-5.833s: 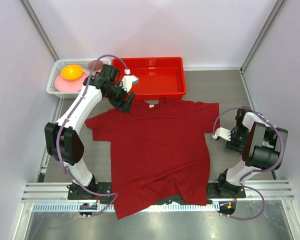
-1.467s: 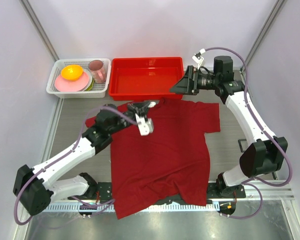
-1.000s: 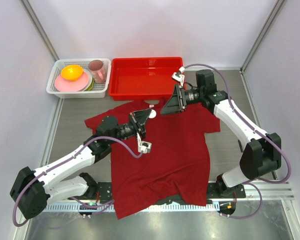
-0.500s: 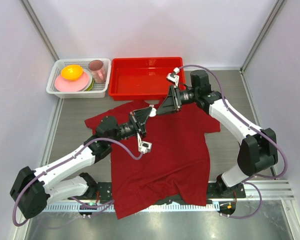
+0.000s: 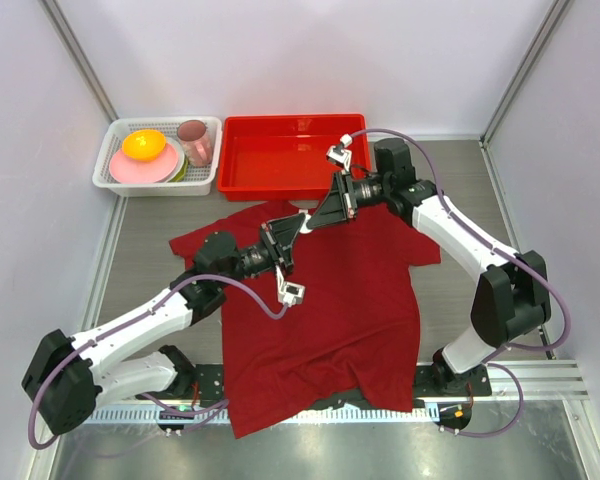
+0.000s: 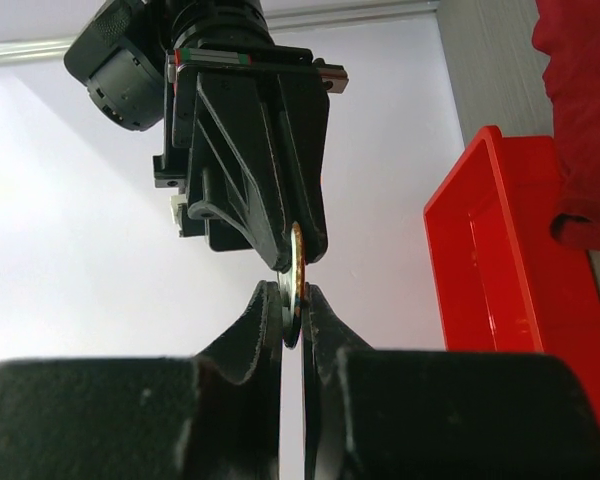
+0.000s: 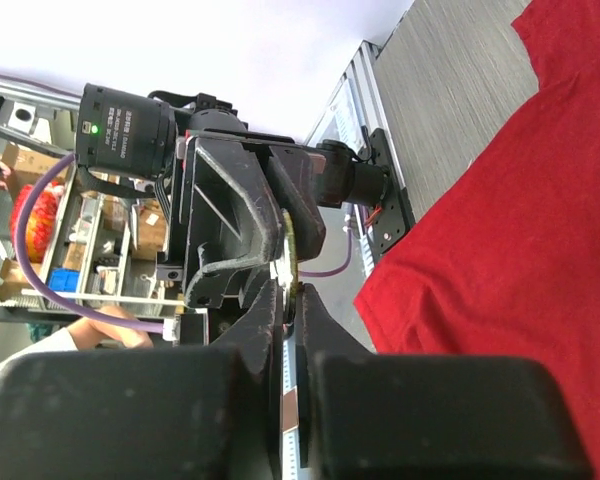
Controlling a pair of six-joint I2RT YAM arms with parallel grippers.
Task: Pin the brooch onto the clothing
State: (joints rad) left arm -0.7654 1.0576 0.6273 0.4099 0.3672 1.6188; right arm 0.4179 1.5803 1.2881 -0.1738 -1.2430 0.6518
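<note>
The brooch is a thin disc held in the air above the collar of the dark red clothing, which lies flat on the table. My left gripper is shut on the brooch from the left. My right gripper meets it tip to tip from the right, its jaws closed on the same disc. In the left wrist view the brooch stands edge-on between my left fingertips, with the right gripper's fingers just beyond. The right wrist view shows the brooch edge-on between my right gripper tips.
A bright red tray stands behind the collar, close under the right arm. A white basket with dishes and a cup sits at the back left. Bare grey table flanks the shirt's sleeves.
My right gripper has moved left to the left gripper's tips and closed its jaws on the brooch. The left gripper has closed on the brooch and moved up and across.
</note>
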